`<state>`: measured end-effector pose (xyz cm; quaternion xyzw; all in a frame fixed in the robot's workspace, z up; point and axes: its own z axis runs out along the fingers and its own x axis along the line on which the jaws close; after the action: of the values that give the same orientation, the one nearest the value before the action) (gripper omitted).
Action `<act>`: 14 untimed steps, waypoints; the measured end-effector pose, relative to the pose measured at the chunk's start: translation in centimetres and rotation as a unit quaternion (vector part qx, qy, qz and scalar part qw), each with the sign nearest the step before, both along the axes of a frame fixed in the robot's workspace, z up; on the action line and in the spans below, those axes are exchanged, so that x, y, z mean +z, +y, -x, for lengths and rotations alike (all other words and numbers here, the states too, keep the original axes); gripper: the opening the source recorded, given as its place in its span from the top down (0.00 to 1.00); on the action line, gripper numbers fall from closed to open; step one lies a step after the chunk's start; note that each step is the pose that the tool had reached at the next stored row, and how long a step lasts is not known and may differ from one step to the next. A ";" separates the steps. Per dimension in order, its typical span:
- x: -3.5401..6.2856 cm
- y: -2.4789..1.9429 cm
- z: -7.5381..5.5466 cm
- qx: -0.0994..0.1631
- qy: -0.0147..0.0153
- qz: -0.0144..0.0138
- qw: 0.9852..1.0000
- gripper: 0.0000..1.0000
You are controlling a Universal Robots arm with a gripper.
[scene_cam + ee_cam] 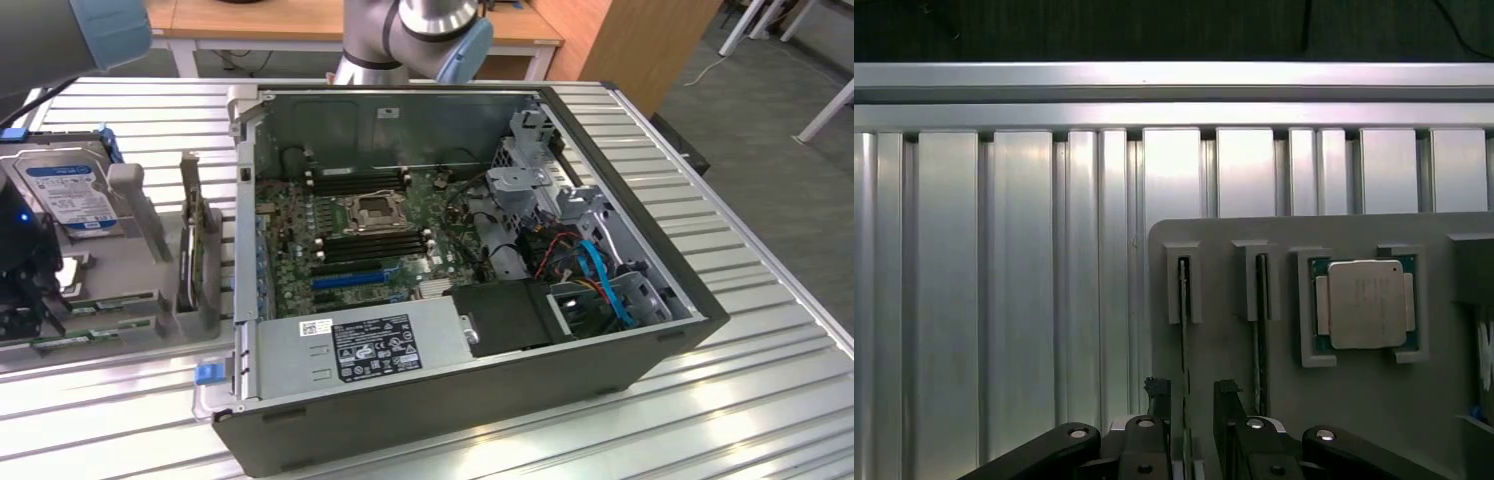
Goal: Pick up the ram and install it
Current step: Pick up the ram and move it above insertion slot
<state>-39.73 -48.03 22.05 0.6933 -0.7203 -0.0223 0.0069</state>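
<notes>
Grey holder point(1354, 400), ram point(1183, 345) edge-on inside, spread tool point(1192, 388) cut off

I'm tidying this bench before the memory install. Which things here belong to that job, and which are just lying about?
Part of the job: the ram, on edge in the holder; the gripper, open, straddling it; the motherboard in the open computer case.
Lying about: the processor chip; the hard drive; the neighbouring stick.

Lab, aluminium workbench point(747, 400), opened computer case point(441, 420)
</notes>
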 end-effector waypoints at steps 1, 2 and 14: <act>-0.07 -0.01 0.0 0.000 0.000 0.000 1.000 0.69; -0.13 -0.02 0.0 0.000 0.000 0.000 1.000 0.69; -0.51 -0.08 0.0 0.001 0.000 0.000 1.000 0.69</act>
<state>-39.73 -48.11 21.54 0.6940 -0.7196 -0.0223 0.0069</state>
